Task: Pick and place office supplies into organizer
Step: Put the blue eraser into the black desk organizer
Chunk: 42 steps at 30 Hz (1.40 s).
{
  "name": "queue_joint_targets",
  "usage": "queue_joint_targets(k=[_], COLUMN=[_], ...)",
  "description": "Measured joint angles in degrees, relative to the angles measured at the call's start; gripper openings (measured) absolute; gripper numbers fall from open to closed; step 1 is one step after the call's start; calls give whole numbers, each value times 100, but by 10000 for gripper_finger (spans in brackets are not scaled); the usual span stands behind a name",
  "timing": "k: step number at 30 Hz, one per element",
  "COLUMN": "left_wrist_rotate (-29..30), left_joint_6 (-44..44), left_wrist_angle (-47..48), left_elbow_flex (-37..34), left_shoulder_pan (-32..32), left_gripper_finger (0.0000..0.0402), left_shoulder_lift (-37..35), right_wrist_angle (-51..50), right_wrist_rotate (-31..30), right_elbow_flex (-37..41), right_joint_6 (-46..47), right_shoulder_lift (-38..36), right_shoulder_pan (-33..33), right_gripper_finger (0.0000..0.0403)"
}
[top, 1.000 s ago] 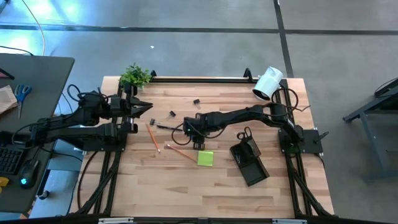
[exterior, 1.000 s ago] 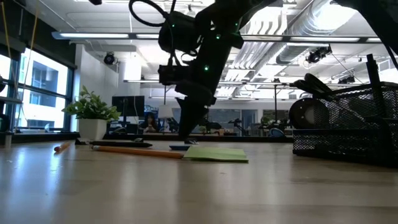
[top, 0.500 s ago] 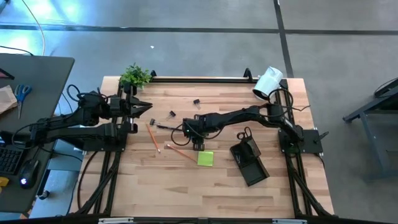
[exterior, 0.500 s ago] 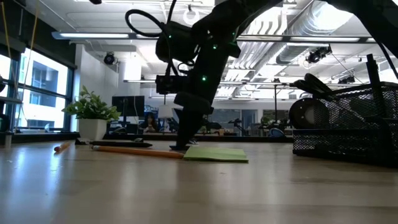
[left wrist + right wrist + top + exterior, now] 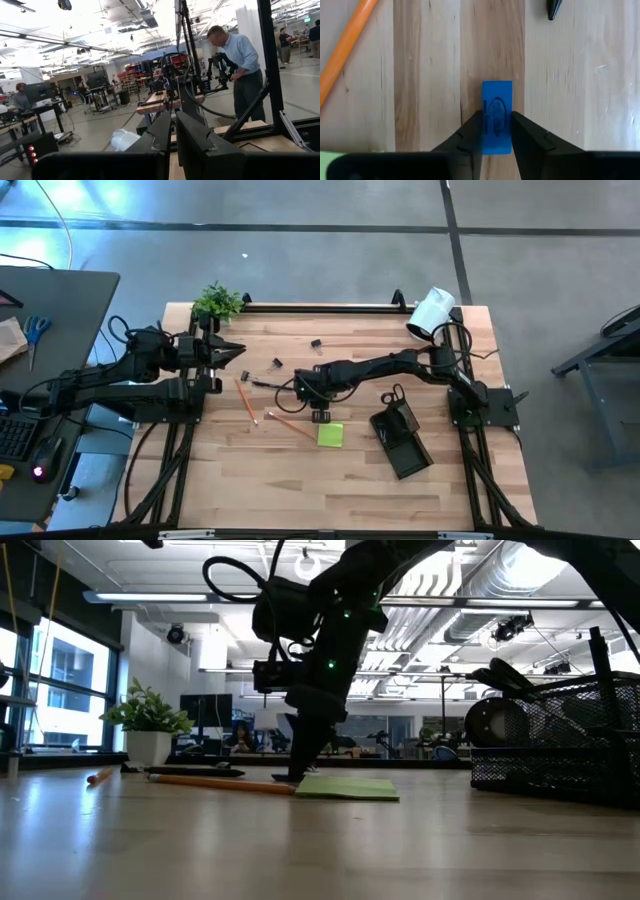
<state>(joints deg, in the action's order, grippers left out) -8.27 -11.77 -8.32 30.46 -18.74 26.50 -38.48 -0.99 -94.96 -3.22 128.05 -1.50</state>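
My right gripper (image 5: pixel 497 131) points steeply down at mid-table (image 5: pixel 318 415), shut on a small blue piece (image 5: pixel 497 107) that lies on the wood. A lime-green sticky-note pad (image 5: pixel 330 434) lies flat just nearer. An orange pencil (image 5: pixel 290 425) and a second one (image 5: pixel 243 400) lie to its left, and a dark pen (image 5: pixel 268 383) lies beyond them. Two black clips (image 5: pixel 316 343) (image 5: pixel 277 363) lie farther back. The black organizer (image 5: pixel 402 440) stands at the right with scissors (image 5: pixel 393 398) in it. My left gripper (image 5: pixel 238 352) waits shut, raised at the far left. My right gripper pinches the blue piece by its two long sides (image 5: pixel 485 125), at one end of it, between its two fingers. The fingers (image 5: pixel 470 132) come from above, slanting steeply down, and lie along the piece. The piece lies flat on the table.
A potted plant (image 5: pixel 217 302) stands at the far left corner and a white container (image 5: pixel 430 313) at the far right. In the right wrist view the pen's tip (image 5: pixel 554 9) and a pencil (image 5: pixel 345 47) lie close by. Bare wood stretches along the near edge.
My right gripper's fingers have drawn together onto the blue piece, which stays flat on the table. The arm itself has come down a little.
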Motion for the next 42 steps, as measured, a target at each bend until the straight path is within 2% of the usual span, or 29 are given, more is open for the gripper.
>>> queue_joint_targets(k=[8, 11, 19, 30, 38, 42], left_wrist_rotate=[0, 2, 41, 39, 39, 39], left_joint_6=[-5, -72, -146, -129, -90, -42], left_wrist_angle=[7, 53, 78, 79, 76, 76], left_elbow_flex=[0, 0, 0, 0, 0, 0], left_shoulder_pan=[0, 0, 0, 0, 0, 0], left_gripper_finger=[19, 19, 19, 19, 19, 19], left_shoulder_lift=[0, 0, 0, 0, 0, 0], right_wrist_angle=[-138, -572, -2708, -4545, -5193, -5119], right_wrist_rotate=[58, 86, 73, 60, -52, -42], right_elbow_flex=[20, 41, -600, -682, -683, -601], right_joint_6=[325, 473, 1432, 2256, 3253, 3812], right_shoulder_lift=[-72, -224, -450, -494, -664, -658], right_shoulder_pan=[0, 8, 193, 1004, 1356, 1461], right_gripper_finger=[82, 82, 83, 83, 83, 83])
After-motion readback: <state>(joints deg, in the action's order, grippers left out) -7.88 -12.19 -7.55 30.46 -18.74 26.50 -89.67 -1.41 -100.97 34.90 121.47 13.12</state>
